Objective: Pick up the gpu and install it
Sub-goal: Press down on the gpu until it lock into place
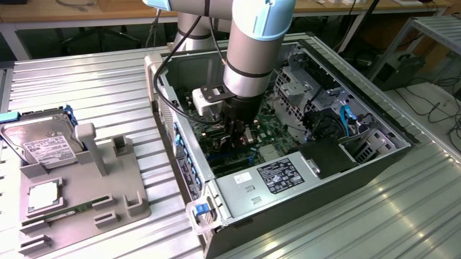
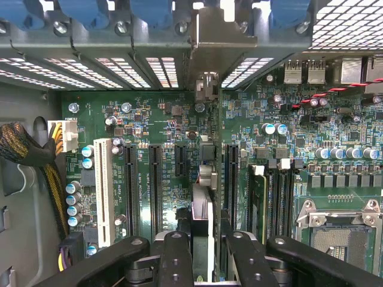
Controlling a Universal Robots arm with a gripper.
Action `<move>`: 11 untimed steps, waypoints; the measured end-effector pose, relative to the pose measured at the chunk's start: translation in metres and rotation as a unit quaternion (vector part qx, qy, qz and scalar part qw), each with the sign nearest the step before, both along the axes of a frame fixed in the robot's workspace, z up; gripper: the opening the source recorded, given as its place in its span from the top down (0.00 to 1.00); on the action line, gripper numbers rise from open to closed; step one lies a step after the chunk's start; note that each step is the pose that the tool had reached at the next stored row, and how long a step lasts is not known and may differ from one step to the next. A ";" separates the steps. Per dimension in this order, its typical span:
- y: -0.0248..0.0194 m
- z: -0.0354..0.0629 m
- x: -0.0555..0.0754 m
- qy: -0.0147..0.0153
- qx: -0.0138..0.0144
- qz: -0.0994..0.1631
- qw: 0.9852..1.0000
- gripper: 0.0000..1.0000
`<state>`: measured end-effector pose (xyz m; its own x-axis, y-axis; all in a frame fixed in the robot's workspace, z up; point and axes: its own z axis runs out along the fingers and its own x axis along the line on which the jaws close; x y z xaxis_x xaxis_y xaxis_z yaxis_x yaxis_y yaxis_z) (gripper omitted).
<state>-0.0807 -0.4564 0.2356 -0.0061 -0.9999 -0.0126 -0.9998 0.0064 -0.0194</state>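
The open computer case [image 1: 374, 116] lies on its side on the ribbed metal table [image 1: 94, 86], so that its motherboard [image 2: 179, 119] faces up and a card can go in from above. The arm reaches down into the case, its gripper [image 1: 241, 136] low over the board. In the wrist view the gripper [image 2: 202, 251] is closed on the gpu [image 2: 203, 197], its black fingers [image 2: 175, 260] pressing either face; the card shows edge-on as a thin pale strip, held upright and in line with the long black expansion slots [image 2: 154, 185], its metal bracket [image 2: 222, 30] up against the perforated rear slot openings, which suggests it is at or in its slot. How deep it is seated cannot be told. Beside the case, a grey moulded holder [image 1: 79, 205] keeps a silver hard drive [image 1: 43, 145] propped upright.
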 end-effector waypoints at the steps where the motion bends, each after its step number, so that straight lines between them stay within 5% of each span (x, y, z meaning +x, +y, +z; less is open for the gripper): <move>1: 0.0000 -0.0024 0.000 0.000 0.000 0.000 1.000 0.73; 11: 0.0000 -0.0077 0.000 0.000 0.000 0.000 1.000 0.73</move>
<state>-0.0807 -0.4564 0.2279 -0.0062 -0.9999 -0.0128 -0.9998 0.0064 -0.0193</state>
